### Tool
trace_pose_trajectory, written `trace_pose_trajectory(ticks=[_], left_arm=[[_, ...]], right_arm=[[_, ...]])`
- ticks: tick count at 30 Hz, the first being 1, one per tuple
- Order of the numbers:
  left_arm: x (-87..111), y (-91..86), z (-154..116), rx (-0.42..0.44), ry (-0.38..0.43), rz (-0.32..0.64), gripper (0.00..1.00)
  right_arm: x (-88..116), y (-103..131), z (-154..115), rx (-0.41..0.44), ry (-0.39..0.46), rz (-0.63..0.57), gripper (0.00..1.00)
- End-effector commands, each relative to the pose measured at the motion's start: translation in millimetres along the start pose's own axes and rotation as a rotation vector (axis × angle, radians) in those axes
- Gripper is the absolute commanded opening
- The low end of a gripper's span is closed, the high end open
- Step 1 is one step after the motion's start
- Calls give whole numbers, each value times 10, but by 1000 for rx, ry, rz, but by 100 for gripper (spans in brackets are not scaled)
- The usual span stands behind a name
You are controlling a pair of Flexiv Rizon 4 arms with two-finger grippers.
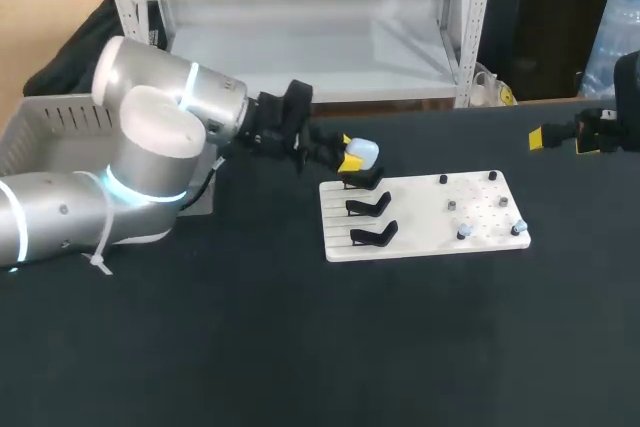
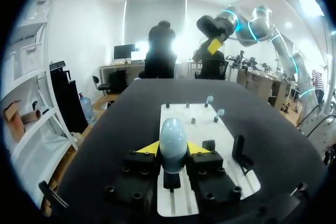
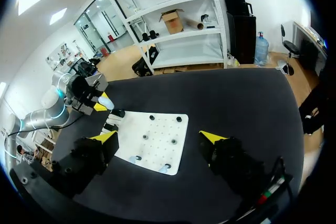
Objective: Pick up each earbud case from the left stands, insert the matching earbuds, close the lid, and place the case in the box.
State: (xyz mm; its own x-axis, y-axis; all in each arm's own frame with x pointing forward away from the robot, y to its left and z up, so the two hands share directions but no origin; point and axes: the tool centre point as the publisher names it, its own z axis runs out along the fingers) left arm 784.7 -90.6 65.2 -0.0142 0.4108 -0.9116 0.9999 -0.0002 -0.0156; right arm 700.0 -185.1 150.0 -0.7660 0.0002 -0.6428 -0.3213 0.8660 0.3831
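Fingers (image 2: 149, 148) of the left gripper (image 2: 173, 149), yellow-tipped, are clamped from two sides on one pale blue, egg-shaped earbud case (image 2: 173, 132). The case is held upright at the back left corner of the white rectangular perforated board (image 1: 420, 212), over the rearmost of three black curved stands (image 1: 368, 207). Whether it touches that stand cannot be told. Two small pale blue earbuds (image 1: 463, 234) stand on pegs near the front right edge of the same board, well apart from the case. The right gripper (image 1: 560, 139) hangs above the dark table (image 1: 300, 347) at its far right, well apart from the board. Its fingers (image 3: 104, 137) are spread wide with nothing between them. A grey slotted plastic box (image 1: 50, 119) sits at the table's left, behind the left arm.
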Motion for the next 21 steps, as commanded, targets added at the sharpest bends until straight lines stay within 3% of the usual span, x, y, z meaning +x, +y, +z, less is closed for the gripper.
trace_pose_trajectory(ticks=[1,11,21], left_arm=[[-164,-249,-204,-48,-67,21,0],[-593,-536,-410,-49,-223,74,0],[-593,-536,-410,-49,-223,74,0]], right_arm=[[0,0,0,0,0,0,100],[0,0,0,0,0,0,100],[0,0,0,0,0,0,100]])
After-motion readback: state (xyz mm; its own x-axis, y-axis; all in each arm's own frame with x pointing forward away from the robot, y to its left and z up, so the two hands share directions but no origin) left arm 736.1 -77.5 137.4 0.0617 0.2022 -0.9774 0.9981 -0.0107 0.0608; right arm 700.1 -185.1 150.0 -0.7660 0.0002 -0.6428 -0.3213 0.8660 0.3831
